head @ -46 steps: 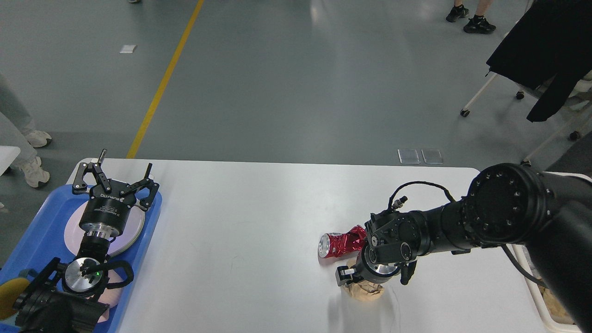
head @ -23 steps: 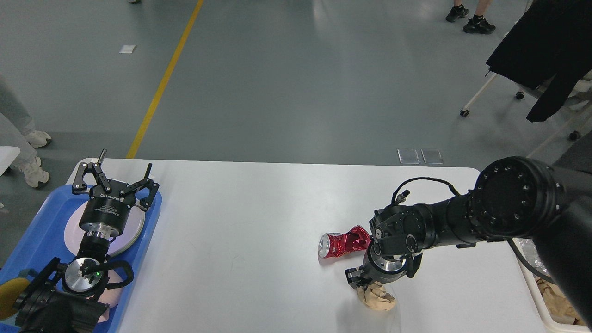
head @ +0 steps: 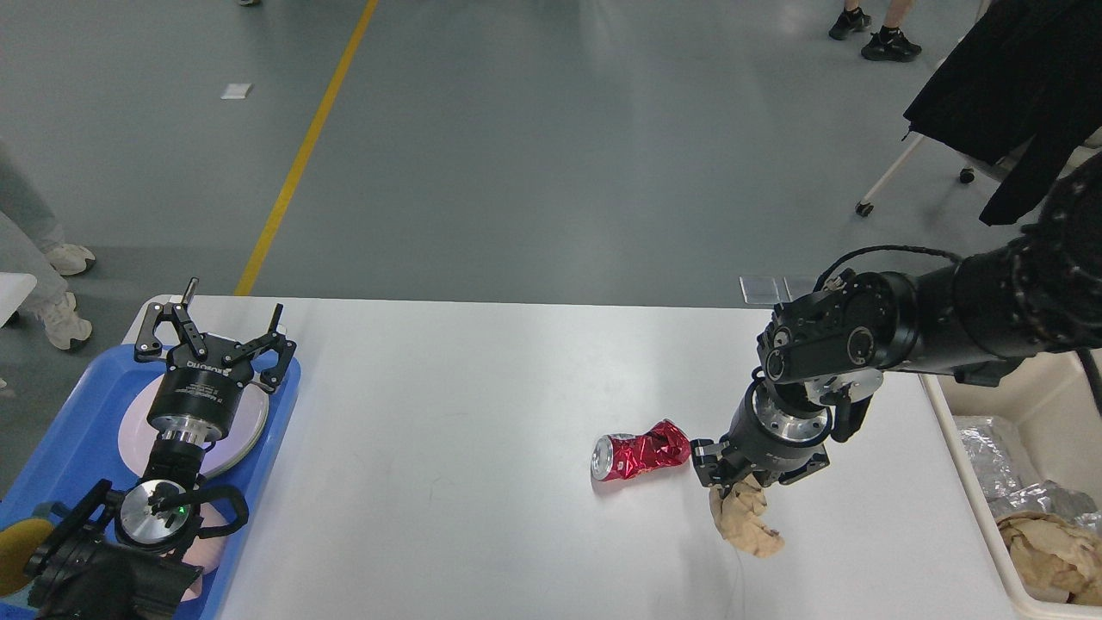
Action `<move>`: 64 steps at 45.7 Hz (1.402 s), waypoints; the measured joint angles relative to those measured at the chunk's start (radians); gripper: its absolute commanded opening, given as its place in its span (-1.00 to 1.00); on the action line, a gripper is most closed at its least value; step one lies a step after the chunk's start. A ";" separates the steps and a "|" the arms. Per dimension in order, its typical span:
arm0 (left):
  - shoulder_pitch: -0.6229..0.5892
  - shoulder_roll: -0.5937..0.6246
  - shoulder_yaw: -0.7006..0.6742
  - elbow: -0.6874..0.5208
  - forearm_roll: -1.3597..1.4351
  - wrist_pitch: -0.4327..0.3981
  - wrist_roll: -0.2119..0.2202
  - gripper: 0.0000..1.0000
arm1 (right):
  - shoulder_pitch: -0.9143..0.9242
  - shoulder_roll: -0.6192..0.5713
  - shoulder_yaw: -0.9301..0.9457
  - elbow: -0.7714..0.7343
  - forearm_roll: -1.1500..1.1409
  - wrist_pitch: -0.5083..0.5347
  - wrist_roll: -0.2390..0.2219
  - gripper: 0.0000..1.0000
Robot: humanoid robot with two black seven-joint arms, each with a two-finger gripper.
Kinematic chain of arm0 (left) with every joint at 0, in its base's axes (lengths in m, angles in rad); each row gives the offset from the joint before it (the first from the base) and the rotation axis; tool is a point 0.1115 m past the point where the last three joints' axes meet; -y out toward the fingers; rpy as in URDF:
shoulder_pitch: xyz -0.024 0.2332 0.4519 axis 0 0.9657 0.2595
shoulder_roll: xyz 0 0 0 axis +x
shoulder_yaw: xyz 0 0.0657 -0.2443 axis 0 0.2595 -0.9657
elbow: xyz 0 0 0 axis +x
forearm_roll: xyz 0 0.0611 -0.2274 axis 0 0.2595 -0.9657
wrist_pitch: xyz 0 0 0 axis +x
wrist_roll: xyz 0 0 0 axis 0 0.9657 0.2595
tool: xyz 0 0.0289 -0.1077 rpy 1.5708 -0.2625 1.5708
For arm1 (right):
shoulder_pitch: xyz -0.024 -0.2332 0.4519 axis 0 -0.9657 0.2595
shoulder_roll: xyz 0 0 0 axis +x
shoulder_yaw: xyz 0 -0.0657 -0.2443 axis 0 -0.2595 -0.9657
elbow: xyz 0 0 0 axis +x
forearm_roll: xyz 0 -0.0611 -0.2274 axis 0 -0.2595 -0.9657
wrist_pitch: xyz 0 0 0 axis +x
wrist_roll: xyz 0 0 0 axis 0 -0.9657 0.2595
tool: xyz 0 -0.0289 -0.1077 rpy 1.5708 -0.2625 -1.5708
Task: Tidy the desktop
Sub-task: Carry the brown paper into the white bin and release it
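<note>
Hanging above desktop: right claw, clamped on crumpled paper.

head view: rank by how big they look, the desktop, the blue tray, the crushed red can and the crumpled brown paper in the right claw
1. desktop
2. blue tray, partly cut off by the frame edge
3. crushed red can and crumpled brown paper: these look alike, so no ranking; the paper hangs lifted, nearer the camera.

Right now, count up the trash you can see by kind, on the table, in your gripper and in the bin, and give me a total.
Crushed red can, lying on the desktop: 1
Crumpled brown paper: 2, one wad hanging from the right gripper, one in the bin
Crumpled foil in the bin: 1
Total: 4
</note>
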 measured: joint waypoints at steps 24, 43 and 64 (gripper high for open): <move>0.000 0.000 0.000 0.000 0.000 0.000 0.000 0.94 | 0.648 -0.122 -0.303 0.271 0.105 0.266 0.141 -1.00; 0.002 0.000 0.000 0.000 0.000 0.000 0.000 0.94 | 0.405 -0.405 -0.427 -0.017 0.031 0.249 0.138 -1.00; 0.002 0.000 0.000 0.000 0.000 0.000 0.000 0.93 | -0.299 -0.603 -0.212 -0.693 -0.010 0.199 0.137 -1.00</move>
